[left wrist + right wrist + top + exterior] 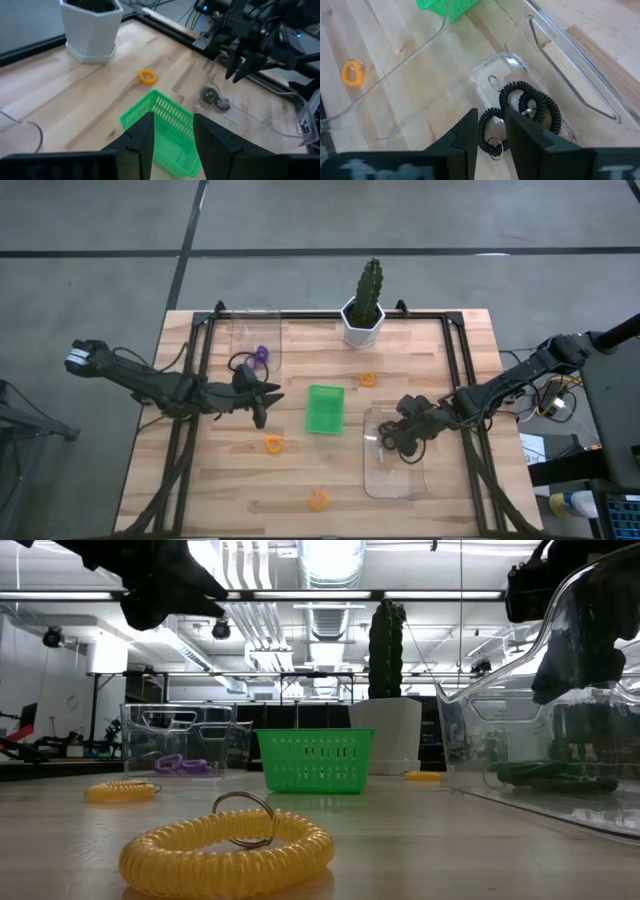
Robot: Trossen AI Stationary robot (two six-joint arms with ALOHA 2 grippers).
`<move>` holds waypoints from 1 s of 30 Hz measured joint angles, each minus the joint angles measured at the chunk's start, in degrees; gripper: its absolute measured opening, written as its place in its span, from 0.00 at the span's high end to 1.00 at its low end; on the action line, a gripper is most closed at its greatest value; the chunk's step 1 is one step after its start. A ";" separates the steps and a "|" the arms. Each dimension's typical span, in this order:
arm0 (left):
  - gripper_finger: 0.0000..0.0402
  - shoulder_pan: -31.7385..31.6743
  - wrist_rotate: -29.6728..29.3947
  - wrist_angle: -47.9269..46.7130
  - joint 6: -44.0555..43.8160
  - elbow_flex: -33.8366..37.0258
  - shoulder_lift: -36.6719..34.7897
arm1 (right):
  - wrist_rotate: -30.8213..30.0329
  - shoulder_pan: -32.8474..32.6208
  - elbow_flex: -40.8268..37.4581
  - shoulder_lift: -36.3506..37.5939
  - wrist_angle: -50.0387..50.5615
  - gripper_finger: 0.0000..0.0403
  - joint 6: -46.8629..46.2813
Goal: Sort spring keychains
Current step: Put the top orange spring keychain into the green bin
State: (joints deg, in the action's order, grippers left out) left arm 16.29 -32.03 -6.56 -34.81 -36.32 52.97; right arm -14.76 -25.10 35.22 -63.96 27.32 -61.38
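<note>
Two black spring keychains [527, 107] lie on the floor of the clear tray [395, 480] at the near right. My right gripper [491, 131] hangs just above them, slightly open, pointing down, clear of the coils [215, 97]. Purple keychains [258, 356] lie in the clear tray [250, 330] at the far left. Three orange keychains rest flat on the table: one by the pot [368, 379], one left of centre [273, 444], one near the front edge [317, 501]. My left gripper [265, 408] hovers open left of the green basket [325, 408], holding nothing.
A white pot with a cactus [363, 315] stands at the far middle. The green basket [165, 132] stands upright at the table's centre. Black frame rails run along both sides of the table. Bare wood lies between the basket and the front edge.
</note>
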 joint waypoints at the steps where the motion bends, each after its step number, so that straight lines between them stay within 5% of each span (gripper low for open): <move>1: 0.68 0.00 0.00 0.02 0.39 0.00 -0.65 | 0.00 0.00 0.00 0.00 -0.06 0.76 0.03; 21: 0.68 0.07 5.46 -3.38 -0.63 0.02 -3.95 | -3.97 0.91 0.00 3.16 -14.44 0.82 12.28; 30: 0.68 0.09 5.64 -3.33 0.26 0.02 -4.17 | -4.45 8.25 0.77 5.98 -20.99 0.82 22.83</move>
State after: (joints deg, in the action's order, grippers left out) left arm 16.38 -26.39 -9.90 -34.56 -36.29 48.80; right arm -19.21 -16.85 36.00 -57.98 6.33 -38.55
